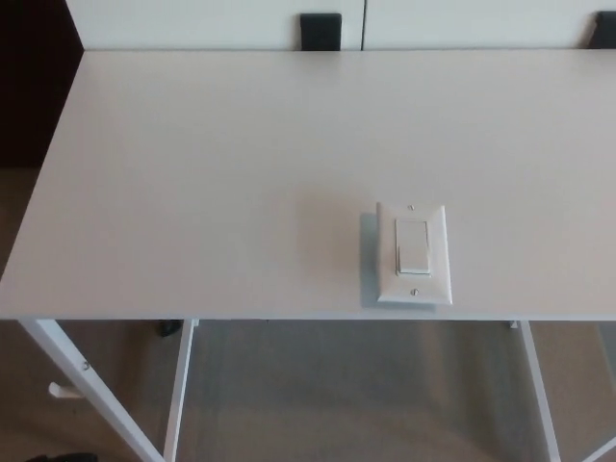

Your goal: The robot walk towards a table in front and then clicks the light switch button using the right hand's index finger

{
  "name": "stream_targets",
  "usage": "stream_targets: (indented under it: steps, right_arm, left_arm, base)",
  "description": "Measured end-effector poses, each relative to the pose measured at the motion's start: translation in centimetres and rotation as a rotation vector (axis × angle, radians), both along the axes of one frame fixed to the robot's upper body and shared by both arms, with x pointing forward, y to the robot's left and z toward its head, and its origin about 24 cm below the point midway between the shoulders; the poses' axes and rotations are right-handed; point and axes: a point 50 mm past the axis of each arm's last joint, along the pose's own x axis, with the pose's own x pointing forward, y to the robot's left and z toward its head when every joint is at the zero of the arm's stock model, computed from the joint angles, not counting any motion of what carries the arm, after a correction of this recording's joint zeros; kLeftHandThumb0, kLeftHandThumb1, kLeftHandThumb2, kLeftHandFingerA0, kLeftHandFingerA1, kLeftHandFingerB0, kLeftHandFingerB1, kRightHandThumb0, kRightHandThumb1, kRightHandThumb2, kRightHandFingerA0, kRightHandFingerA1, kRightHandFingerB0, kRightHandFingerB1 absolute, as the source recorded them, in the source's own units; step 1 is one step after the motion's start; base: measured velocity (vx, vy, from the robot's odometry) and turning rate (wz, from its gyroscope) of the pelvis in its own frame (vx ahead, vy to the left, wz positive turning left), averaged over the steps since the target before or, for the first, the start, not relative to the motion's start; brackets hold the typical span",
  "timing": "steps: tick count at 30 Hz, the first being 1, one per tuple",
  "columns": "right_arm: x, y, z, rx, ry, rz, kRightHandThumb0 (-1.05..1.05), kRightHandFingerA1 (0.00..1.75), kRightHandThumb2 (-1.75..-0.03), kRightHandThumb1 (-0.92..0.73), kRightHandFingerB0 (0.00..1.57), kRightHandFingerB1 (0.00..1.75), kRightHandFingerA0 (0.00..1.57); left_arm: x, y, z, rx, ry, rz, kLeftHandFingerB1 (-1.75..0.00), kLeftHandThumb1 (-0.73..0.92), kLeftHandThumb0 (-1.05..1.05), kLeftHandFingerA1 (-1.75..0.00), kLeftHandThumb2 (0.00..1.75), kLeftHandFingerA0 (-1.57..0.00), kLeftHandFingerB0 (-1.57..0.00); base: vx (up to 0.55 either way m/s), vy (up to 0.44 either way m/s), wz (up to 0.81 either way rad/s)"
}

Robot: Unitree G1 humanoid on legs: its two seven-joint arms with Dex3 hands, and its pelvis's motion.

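My own body: only a small black part of it in head view, at the bottom left edge. No arm, no forearm, no right hand inside frame edges, only the tip of my left hand. Only a sliver of black casing, no cable, screw or marking of mine to report, so shapes cannot be told.
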Motion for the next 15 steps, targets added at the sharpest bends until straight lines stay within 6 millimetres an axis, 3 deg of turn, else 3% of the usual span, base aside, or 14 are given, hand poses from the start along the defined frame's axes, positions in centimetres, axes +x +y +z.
stream_targets:
  steps: [1, 2, 12, 13, 14, 15]
  right_arm:
    - [0.0, 0.0, 0.0, -0.002, -0.001, 0.003, -0.57, 0.73, -0.89, -0.48, 0.4, 0.6, 0.61]
    - [0.0, 0.1, 0.0, -0.003, -0.001, 0.007, -0.56, 0.73, -0.59, -0.63, 0.45, 0.5, 0.67]
    - [0.0, 1.0, 1.0, 0.01, -0.066, 0.021, -0.6, 0.72, -0.59, -0.64, 0.45, 0.51, 0.64]
    - [0.0, 1.3, 1.3, 0.02, -0.091, 0.028, -0.62, 0.72, -0.93, -0.49, 0.39, 0.59, 0.59]
    - [0.1, 1.7, 1.7, 0.032, -0.115, 0.035, -0.62, 0.72, -0.93, -0.49, 0.39, 0.59, 0.59]
    - [0.0, 2.1, 2.2, 0.045, -0.14, 0.045, -0.63, 0.64, -0.59, -0.65, 0.46, 0.48, 0.62]
  left_arm:
    - [0.0, 0.0, 0.0, 0.002, 0.001, -0.003, -0.41, 0.54, -0.16, -0.47, 0.56, -0.59, -0.55]
    - [0.1, 0.0, 0.0, 0.003, 0.001, -0.005, -0.41, 0.54, -0.16, -0.47, 0.56, -0.58, -0.54]
    - [0.3, 0.3, 0.4, 0.018, 0.002, -0.029, -0.41, 0.53, -0.19, -0.46, 0.55, -0.58, -0.55]
    - [0.3, 0.3, 0.4, 0.019, 0.002, -0.031, -0.41, 0.53, -0.19, -0.47, 0.55, -0.58, -0.55]
    - [0.4, 0.3, 0.4, 0.021, 0.002, -0.032, -0.41, 0.53, -0.19, -0.47, 0.55, -0.58, -0.55]
    - [0.4, 0.4, 0.5, 0.022, 0.0, -0.034, -0.41, 0.54, -0.18, -0.46, 0.56, -0.57, -0.54]
  base:
    - [0.0, 0.0, 0.0]
    - [0.0, 0.0, 0.0]
    - [0.0, 0.0, 0.0]
    - [0.0, 0.0, 0.0]
    - [0.0, 0.0, 0.0]
    - [0.0, 0.0, 0.0]
